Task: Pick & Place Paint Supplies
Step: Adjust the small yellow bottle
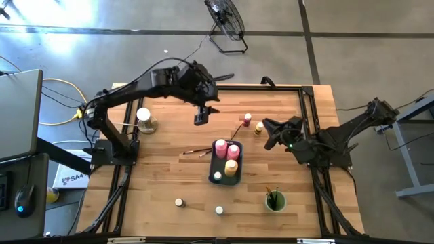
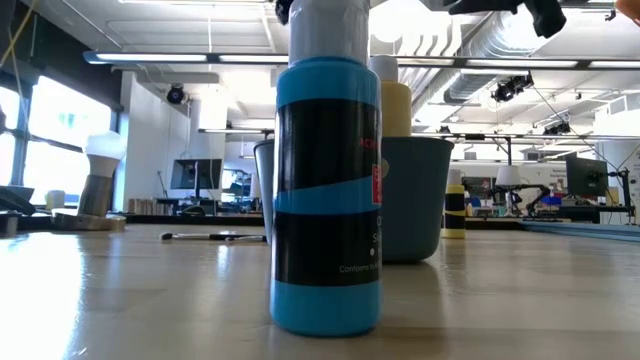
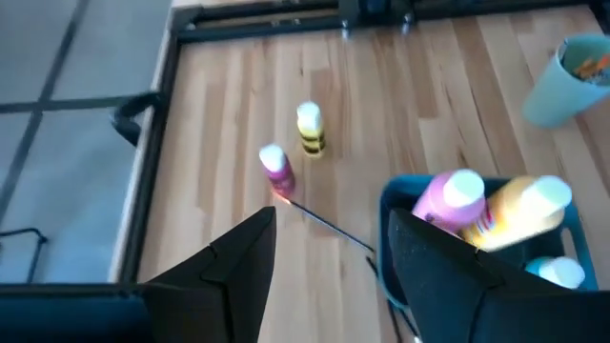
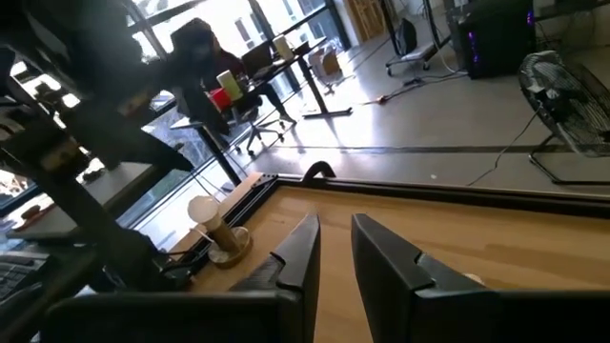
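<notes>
Over the wooden desk the left end effector hangs wide and empty, the right end effector narrow and empty, while pink and yellow squeeze bottles stand in the blue-grey rectangular tray

In the low view, a blue bottle close to the lens hides most of the tray and a yellow bottle behind it; its cap is cut off at the top edge. From above, the brushes can be seen beside the tray, and the cup holds thin sticks.
</notes>
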